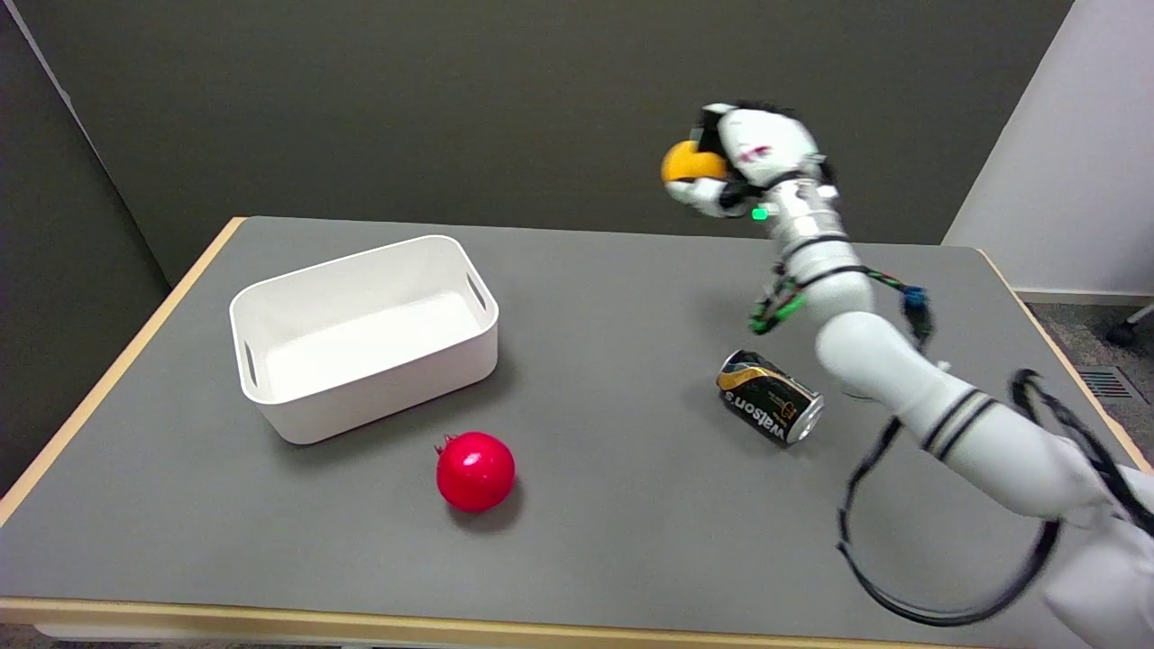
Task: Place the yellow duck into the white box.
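Fingers of my right black-and-white hand (741, 167) are curled around the small yellow-orange rubber duck (691, 162), which sticks out on the hand's left side; only a rounded part of it shows, the rest is hidden in my grip. I hold it high in the air, above the far part of the grey table (613, 505) with its pale wooden edge. My white arm reaches up to it from the lower right, with black cables looping beside it.

The white rectangular plastic box (361, 338) with slotted handles stands on the table's left half, well apart from my hand, and I see nothing inside it. Just in front of the box, near its right corner, rests a shiny red pomegranate-shaped fruit (475, 470). A black-and-gold drink can (769, 396) lies on its side on the right half of the table, below my forearm and just beside it as the camera sees it, its open end turned to the lower right.
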Controlling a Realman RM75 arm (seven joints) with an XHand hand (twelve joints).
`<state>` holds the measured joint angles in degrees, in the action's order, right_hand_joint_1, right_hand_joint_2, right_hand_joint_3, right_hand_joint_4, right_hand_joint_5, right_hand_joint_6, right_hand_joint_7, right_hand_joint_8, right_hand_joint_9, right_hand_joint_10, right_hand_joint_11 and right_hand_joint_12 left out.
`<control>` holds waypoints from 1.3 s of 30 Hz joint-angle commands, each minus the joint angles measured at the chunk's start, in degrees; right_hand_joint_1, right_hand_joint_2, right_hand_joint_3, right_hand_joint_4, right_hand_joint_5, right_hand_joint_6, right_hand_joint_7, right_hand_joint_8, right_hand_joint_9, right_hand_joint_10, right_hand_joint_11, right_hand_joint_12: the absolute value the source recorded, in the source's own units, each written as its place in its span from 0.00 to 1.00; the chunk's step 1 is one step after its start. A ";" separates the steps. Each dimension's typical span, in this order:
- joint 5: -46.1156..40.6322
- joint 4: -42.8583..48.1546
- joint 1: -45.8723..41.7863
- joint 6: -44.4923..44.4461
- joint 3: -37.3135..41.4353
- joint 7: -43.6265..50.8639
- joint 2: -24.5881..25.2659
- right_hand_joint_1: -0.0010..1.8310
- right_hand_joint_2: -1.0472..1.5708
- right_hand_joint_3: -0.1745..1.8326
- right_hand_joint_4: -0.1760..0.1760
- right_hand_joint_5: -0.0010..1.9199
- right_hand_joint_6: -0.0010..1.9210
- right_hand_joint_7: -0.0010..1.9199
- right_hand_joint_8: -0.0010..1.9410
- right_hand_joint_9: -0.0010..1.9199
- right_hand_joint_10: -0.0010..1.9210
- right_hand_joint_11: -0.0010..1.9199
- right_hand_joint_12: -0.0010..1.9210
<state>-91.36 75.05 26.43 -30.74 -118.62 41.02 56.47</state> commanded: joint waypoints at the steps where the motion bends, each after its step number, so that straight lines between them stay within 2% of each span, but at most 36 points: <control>1: 17.74 -12.06 17.51 9.53 -16.68 -8.48 17.32 0.65 0.86 0.16 0.00 0.28 0.76 0.45 0.74 0.41 0.66 0.32 0.83; 9: 34.17 -17.73 22.22 8.66 -20.22 -35.52 21.07 0.65 0.84 0.21 0.00 0.28 0.76 0.45 0.74 0.38 0.68 0.26 0.81; 15: 37.09 -18.68 23.29 8.66 -21.11 -48.31 22.93 0.65 0.84 0.21 0.00 0.28 0.76 0.45 0.74 0.38 0.68 0.25 0.80; 25: 36.82 -20.83 23.53 11.22 -23.43 -54.55 25.50 0.65 0.85 0.20 0.00 0.28 0.77 0.45 0.73 0.39 0.69 0.24 0.80; 37: 33.48 -28.70 16.92 9.07 -23.11 -59.25 27.90 0.65 0.85 0.20 0.00 0.28 0.77 0.45 0.73 0.39 0.69 0.23 0.78; 38: 33.50 -28.89 16.40 8.72 -22.99 -59.79 27.80 0.63 0.83 0.23 0.07 0.27 0.75 0.44 0.71 0.38 0.68 0.23 0.78; 39: 33.50 -29.15 15.83 8.09 -22.66 -60.66 27.72 0.49 0.78 0.38 0.44 0.25 0.64 0.40 0.60 0.35 0.65 0.20 0.75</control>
<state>-58.45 54.15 46.99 -20.71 -140.01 -7.34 80.34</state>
